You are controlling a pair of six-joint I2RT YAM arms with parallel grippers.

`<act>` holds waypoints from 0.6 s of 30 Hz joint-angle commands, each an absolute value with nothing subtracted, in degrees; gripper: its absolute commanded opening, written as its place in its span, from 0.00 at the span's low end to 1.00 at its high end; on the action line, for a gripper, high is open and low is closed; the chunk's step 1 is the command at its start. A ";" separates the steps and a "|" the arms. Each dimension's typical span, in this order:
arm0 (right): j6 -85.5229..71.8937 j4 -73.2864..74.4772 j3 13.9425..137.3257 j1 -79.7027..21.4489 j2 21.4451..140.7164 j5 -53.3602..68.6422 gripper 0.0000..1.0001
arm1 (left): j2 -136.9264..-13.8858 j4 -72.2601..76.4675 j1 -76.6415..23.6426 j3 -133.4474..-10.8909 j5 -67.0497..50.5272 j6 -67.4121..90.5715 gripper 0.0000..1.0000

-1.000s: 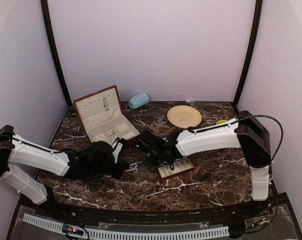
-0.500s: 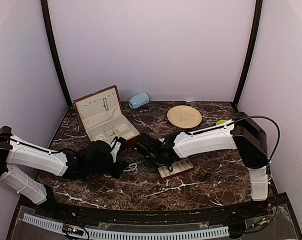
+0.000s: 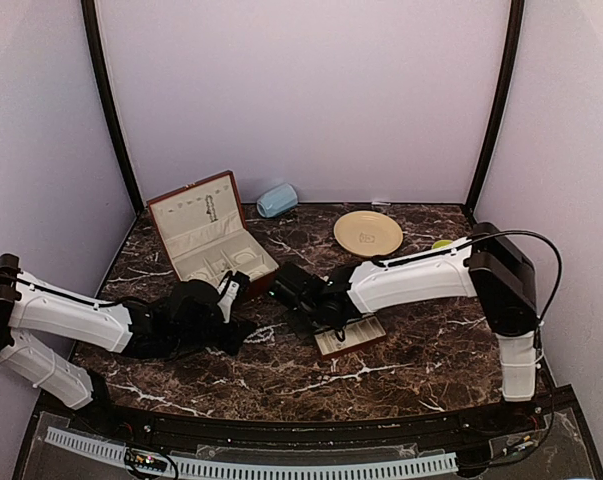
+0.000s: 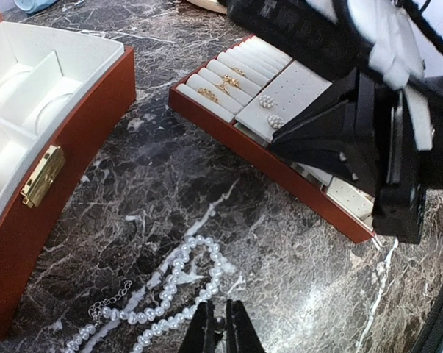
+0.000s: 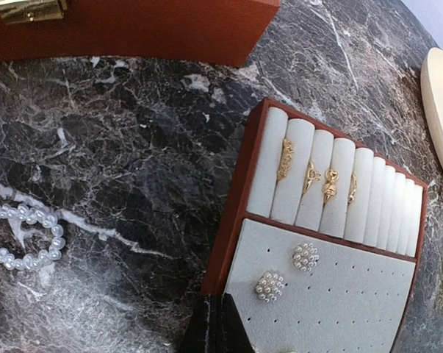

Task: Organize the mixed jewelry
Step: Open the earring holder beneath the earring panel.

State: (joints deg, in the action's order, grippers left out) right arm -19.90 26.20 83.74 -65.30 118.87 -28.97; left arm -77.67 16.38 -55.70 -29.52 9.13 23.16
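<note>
Right claw [image 5: 217,323], closed at the tray [image 5: 339,294] edge, may nudge it; left claw [image 4: 220,331], closed on a small shiny thing, could snag the pearl strand [image 4: 178,265].

Open box [image 3: 209,240] back-left of table [image 3: 281,372]. Blue cup [image 3: 277,200] on its side, back edge. Plate [image 3: 368,233] back, right of centre. Slotted tray [image 3: 353,337] mid-table. Green item [image 3: 442,244] near right edge.

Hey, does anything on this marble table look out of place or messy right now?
Yes. The strand of small white pearl-like beads lies loose in a tangled loop on the dark marble table, beside the red-brown box and near the cream slotted tray, inside neither.
</note>
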 commanded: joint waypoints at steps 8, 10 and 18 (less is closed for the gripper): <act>-24.38 21.70 82.11 -61.52 108.85 -23.34 0.00 | -81.15 21.58 -55.20 -32.90 8.49 22.93 0.05; -24.75 21.64 81.77 -61.39 107.75 -23.29 0.00 | -82.86 23.85 -55.21 -33.97 8.06 22.65 0.05; -25.86 20.45 80.65 -60.95 105.04 -23.17 0.00 | -95.59 32.49 -53.53 -43.04 4.05 19.93 0.05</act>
